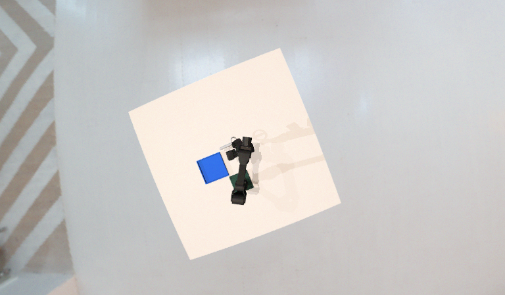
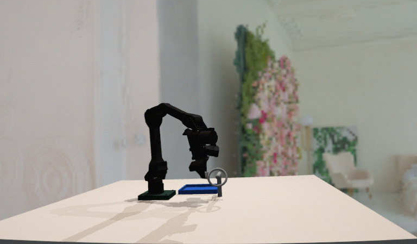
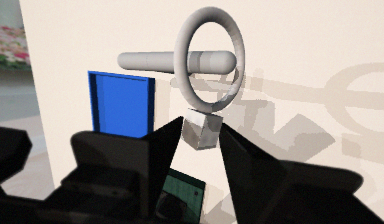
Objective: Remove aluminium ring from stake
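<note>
We see the aluminium ring (image 1: 233,137) (image 2: 209,181) (image 3: 181,59) as a smooth, pale grey hoop with a rounded section, its shading darkening along the lower curve in the wrist view. Its welded tab (image 3: 201,129) is a small, blocky piece with flat faces, some bright and some mottled grey, joined at the hoop's lower edge. Our tool (image 2: 203,176) (image 3: 201,123) is grasping the ring by that tab, one dark finger on each side.

In the exterior view the ring stands upright, raised off the tabletop (image 1: 208,102) (image 2: 276,210) (image 3: 300,29), at the height of the cross-bar (image 2: 218,175) (image 3: 145,61) of the steel stake (image 2: 219,191). In the wrist view we see the hoop around the cross-bar, near one rounded end, with the bar passing through its opening.

The blue tray (image 1: 212,167) (image 2: 198,189) (image 3: 125,104) sits left of the arm's green base (image 1: 233,180) (image 2: 171,194) (image 3: 187,184) in the top view, and the ring is outside it.
</note>
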Tool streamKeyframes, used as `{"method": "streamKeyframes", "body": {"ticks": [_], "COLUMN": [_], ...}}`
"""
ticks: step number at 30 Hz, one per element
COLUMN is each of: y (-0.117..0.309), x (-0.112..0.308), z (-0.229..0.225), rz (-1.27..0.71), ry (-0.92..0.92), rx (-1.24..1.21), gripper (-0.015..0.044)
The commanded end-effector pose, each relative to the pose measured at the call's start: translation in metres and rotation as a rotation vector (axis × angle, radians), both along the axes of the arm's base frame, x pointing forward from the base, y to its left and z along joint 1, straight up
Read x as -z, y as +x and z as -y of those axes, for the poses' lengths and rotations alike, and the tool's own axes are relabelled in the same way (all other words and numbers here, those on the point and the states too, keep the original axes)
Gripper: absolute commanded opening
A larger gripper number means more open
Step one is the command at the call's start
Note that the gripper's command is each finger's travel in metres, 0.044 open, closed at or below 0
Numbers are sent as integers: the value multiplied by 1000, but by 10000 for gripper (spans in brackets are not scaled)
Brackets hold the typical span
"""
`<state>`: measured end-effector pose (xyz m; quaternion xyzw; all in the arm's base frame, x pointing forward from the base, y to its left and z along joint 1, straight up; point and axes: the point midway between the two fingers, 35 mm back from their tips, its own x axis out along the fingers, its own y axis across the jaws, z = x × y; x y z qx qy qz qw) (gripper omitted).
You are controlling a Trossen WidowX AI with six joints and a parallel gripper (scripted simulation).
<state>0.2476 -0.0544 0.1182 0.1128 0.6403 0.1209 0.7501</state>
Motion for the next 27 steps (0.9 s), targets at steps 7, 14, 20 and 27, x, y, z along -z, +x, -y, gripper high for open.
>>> {"method": "streamKeyframes", "body": {"ticks": [7, 14, 20, 27], "y": [3, 3, 3, 4], "x": [-2, -2, -2, -2], "z": [7, 12, 15, 19], "rz": [10, 10, 10, 10], "ry": [1, 1, 1, 0], "rx": [-2, -2, -2, -2], "gripper": [0, 0, 0, 0]}}
